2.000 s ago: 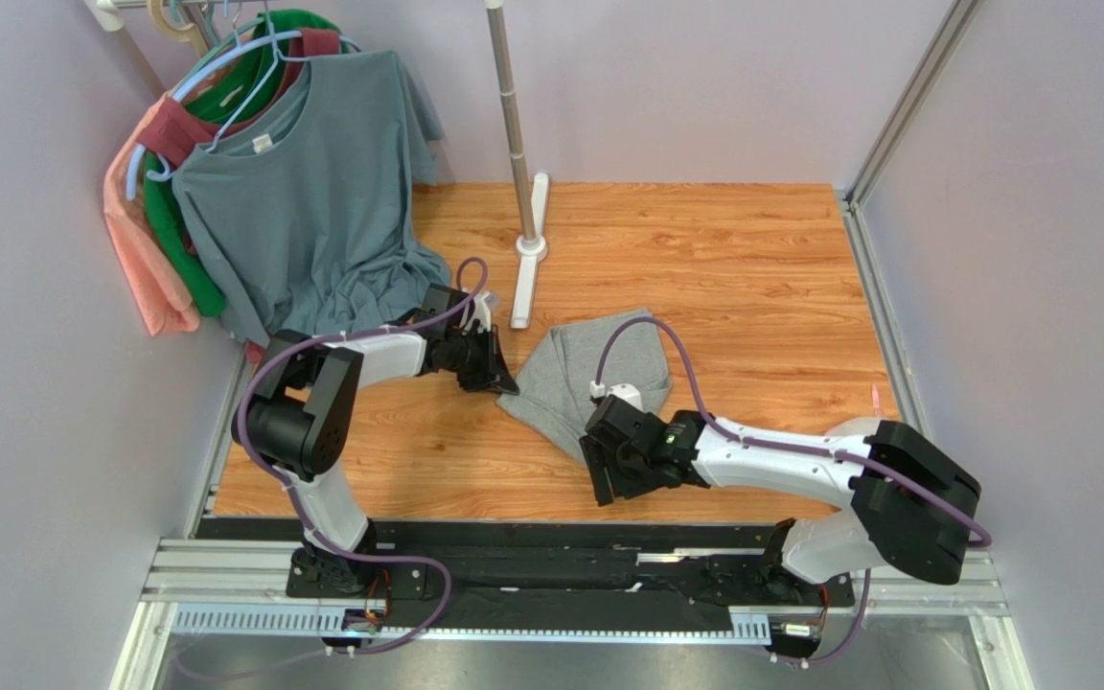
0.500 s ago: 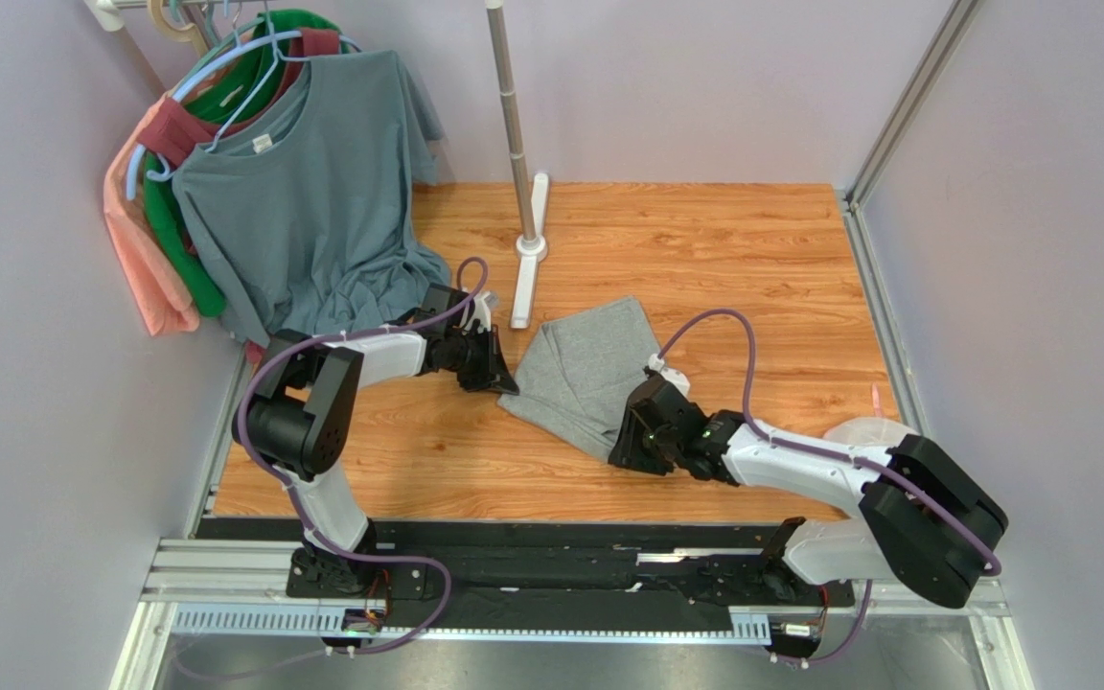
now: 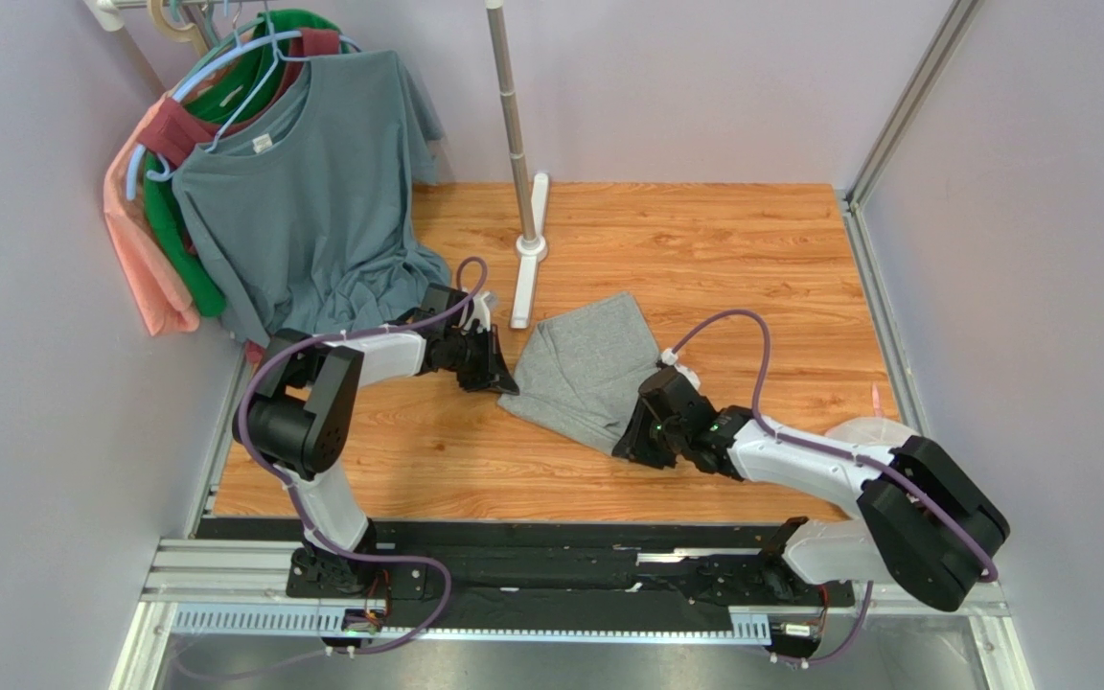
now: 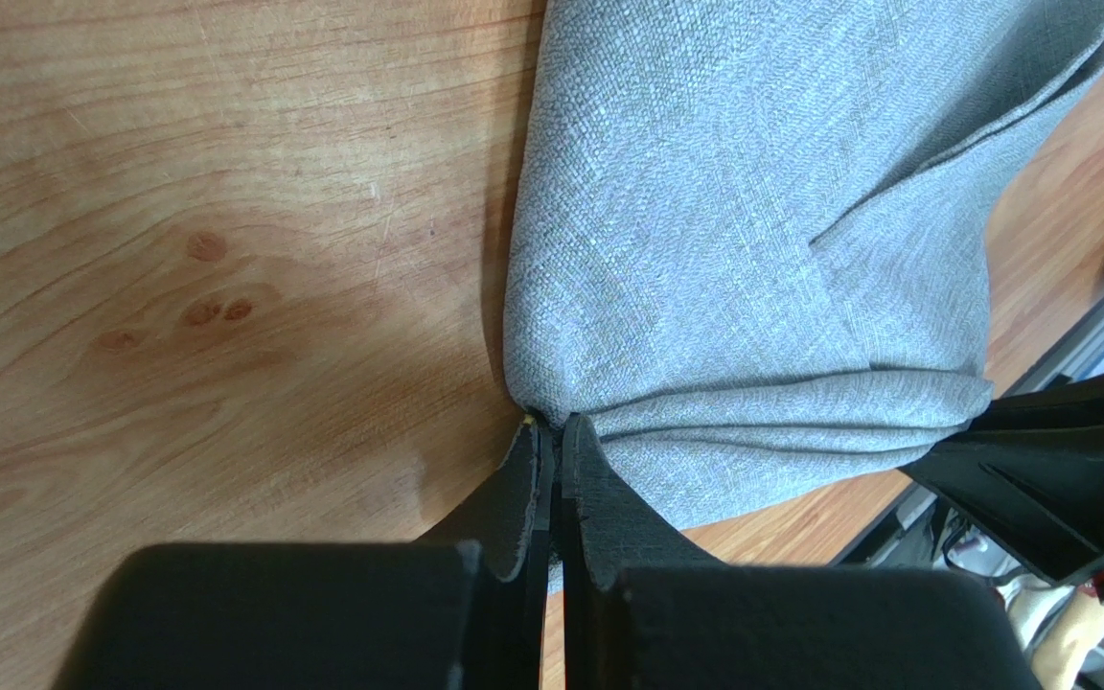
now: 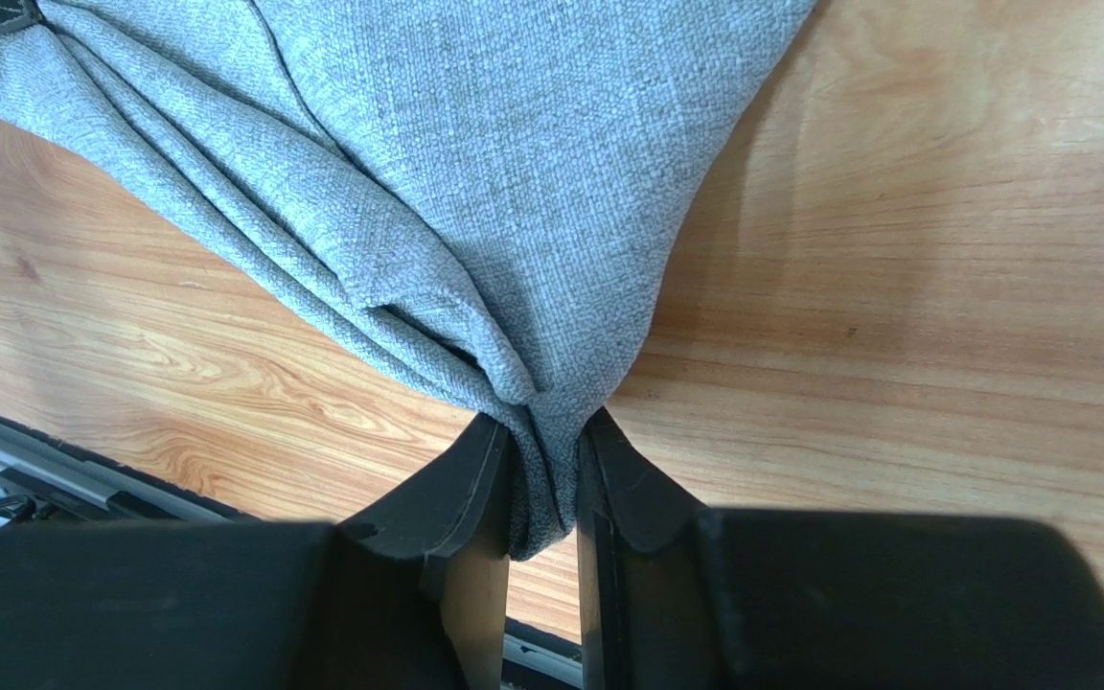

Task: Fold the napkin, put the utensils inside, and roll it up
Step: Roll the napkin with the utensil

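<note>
as the napkin (image 3: pixel 587 367) lies folded and creased, plain grey, on the wooden table (image 3: pixel 760 259), we note hung shirts (image 3: pixel 306 187) far left and a rack pole (image 3: pixel 512 115) just beyond it. left gripper (image 4: pixel 551 427) is pinched tight on its left corner; right gripper (image 5: pixel 544 439) clamps its bunched near corner.

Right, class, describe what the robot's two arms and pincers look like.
The left arm and right arm have white shells, bulky black joints and a looping purple cable each. The left pincer and right pincer are matte black, with flat tapering fingers.
</note>
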Controlling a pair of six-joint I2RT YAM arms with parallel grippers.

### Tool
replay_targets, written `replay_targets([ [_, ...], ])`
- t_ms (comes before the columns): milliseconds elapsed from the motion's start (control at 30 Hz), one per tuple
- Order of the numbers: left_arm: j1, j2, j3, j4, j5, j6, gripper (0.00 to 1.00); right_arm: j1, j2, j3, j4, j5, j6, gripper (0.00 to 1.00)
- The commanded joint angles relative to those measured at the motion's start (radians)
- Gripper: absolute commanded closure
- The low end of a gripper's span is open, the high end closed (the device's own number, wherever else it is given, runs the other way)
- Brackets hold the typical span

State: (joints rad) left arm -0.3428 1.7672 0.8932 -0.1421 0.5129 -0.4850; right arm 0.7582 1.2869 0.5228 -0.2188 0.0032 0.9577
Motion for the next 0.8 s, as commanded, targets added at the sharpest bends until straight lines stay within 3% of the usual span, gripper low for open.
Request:
replay_targets([
  [0,0.014,0.066,-0.046,-0.044,-0.120,0.049,1.00,-0.025,0.028,0.019,-0.083,0.012,0.003,0.93],
  [100,0.014,0.061,-0.048,-0.028,-0.117,0.045,1.00,-0.031,0.034,0.045,-0.122,-0.029,-0.005,0.94],
  [167,0.014,0.063,-0.045,-0.031,-0.114,0.046,1.00,-0.031,0.031,0.060,-0.140,-0.029,-0.034,0.89],
  [200,0.013,0.064,-0.040,-0.034,-0.113,0.046,1.00,-0.031,0.028,0.078,-0.161,-0.026,-0.054,0.83],
  [233,0.014,0.067,-0.039,-0.037,-0.108,0.046,1.00,-0.031,0.014,0.092,-0.174,-0.023,-0.074,0.64],
  [300,0.014,0.071,-0.033,-0.036,-0.105,0.045,1.00,-0.031,-0.015,0.121,-0.211,-0.022,-0.160,0.45],
  [533,0.014,0.077,-0.007,-0.066,-0.111,0.048,1.00,0.064,-0.101,0.344,-0.258,0.093,-0.532,0.39],
  [767,0.013,0.095,0.027,-0.105,-0.122,0.054,1.00,0.285,0.156,0.496,-0.168,0.219,-0.859,0.41],
])
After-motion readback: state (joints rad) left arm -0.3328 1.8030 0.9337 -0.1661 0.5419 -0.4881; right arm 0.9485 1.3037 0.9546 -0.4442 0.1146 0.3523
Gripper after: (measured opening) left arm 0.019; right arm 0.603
